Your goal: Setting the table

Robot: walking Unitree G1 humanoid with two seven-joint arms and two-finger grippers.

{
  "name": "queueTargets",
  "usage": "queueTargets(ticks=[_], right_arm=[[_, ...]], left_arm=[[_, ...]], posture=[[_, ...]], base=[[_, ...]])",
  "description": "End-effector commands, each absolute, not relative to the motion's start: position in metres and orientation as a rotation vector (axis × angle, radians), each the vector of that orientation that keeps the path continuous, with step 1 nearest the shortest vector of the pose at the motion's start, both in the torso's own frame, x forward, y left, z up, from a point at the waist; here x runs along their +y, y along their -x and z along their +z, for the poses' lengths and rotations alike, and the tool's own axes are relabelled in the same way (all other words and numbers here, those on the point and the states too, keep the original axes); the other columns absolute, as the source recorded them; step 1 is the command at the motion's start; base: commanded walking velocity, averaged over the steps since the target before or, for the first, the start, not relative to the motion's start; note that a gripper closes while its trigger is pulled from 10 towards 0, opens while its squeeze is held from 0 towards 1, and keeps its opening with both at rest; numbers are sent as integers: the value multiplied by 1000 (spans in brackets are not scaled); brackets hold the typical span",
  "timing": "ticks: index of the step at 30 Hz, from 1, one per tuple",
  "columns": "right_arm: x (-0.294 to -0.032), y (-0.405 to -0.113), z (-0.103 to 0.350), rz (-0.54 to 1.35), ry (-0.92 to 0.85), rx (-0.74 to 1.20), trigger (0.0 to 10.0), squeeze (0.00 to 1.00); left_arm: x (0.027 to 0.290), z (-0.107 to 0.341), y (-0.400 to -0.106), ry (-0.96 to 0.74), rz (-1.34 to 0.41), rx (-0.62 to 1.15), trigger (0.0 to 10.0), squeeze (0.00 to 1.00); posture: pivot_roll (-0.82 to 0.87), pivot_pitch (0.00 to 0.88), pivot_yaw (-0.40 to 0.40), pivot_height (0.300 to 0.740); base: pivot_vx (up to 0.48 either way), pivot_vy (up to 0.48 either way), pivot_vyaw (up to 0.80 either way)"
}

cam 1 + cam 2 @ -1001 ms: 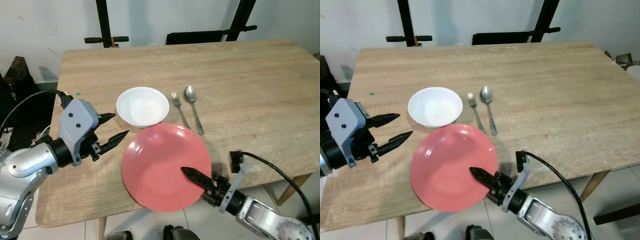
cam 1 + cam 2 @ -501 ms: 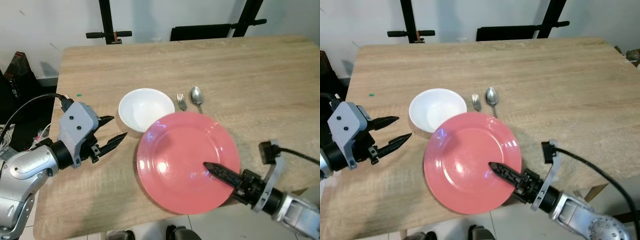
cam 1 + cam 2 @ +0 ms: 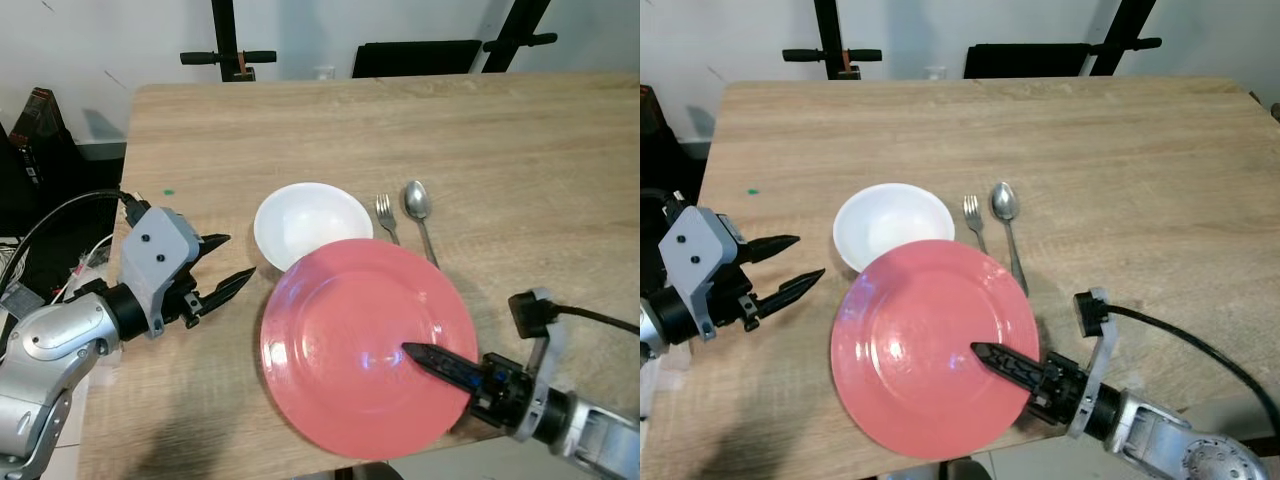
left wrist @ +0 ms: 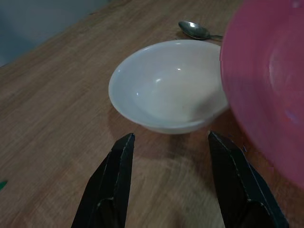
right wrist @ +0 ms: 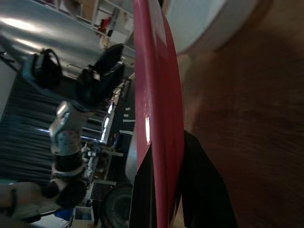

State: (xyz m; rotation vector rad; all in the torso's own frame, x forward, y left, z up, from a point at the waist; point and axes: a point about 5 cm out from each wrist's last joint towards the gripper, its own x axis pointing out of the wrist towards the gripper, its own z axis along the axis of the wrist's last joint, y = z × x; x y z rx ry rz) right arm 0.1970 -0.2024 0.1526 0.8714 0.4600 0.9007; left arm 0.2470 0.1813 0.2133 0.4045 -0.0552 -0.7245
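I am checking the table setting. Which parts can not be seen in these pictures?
- Fork: handle partly hidden under the plate in the eye views.
- Bowl: near rim covered by the plate.
- Right gripper: lower finger hidden beneath the plate.
- Right wrist view: background blurred.

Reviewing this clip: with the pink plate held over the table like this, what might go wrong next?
1. The right gripper pinches the pink plate only at its near rim, so it may tilt or slip out.
2. The plate's far edge overlaps the white bowl in the head view; lowering it here may knock or land on the bowl.
3. The plate hides part of the fork's handle, so it may come down on the fork.
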Motion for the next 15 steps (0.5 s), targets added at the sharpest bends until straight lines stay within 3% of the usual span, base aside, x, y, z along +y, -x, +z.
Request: queueTargets(ticks=[1,7,15], right_arm=[[-203,-190,154,940,-880,484,10000,0],[-196,-179,144,977,-837,565,10000,0],[-206,-194,132,879,-717,556,10000,0]], left_arm=[[179,209,-246,-403,-738,-46,10000,0],[179,209,-246,-401,-739,-45,10000,0],[179,208,-245,-404,-735,-41,10000,0]], posture=[[-48,68,35,740],[-47,71,33,740],[-46,71,36,740]], base=[[0,0,0],[0,0,0],[0,0,0]])
